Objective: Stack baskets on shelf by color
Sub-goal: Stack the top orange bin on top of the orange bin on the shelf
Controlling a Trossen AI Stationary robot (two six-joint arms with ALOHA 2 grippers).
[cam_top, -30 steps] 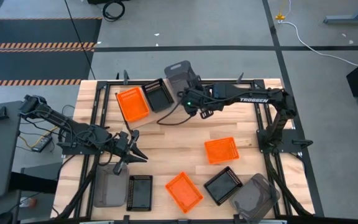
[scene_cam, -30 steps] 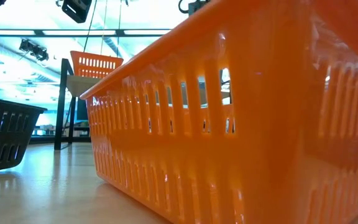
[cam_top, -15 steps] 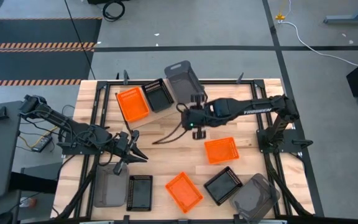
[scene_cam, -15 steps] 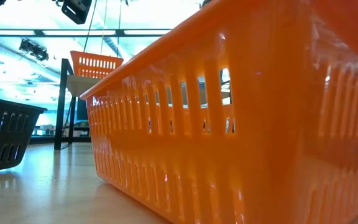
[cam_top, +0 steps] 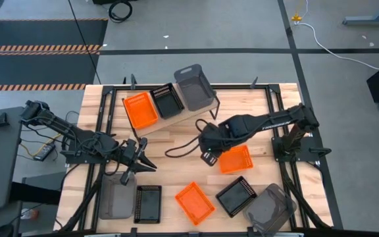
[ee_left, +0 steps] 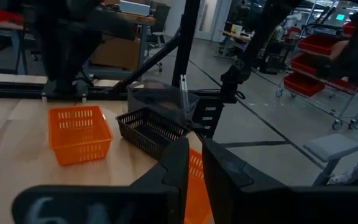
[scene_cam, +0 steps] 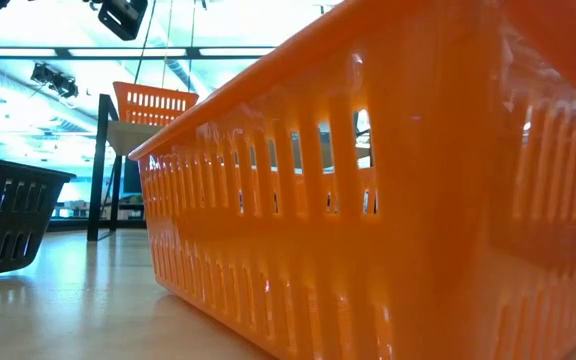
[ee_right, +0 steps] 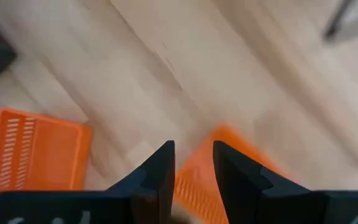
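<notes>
Plainly, the danger sat at the right claw (cam_top: 207,158), poised just off the orange basket (cam_top: 233,158) near the counter's (cam_top: 176,141) centre, its fingers (ee_right: 160,171) parted by a narrow gap and holding nothing. Judged from there, a low or skewed descent could strike the thin rim, tipping or skating the basket instead of pinching its wall. At eight o'clock the left claw (cam_top: 139,163) waited, nearly pressed together, empty. Farthest, toward eleven o'clock, the shelf (cam_top: 176,113) carried one orange, one black and one grey basket (cam_top: 195,86).
</notes>
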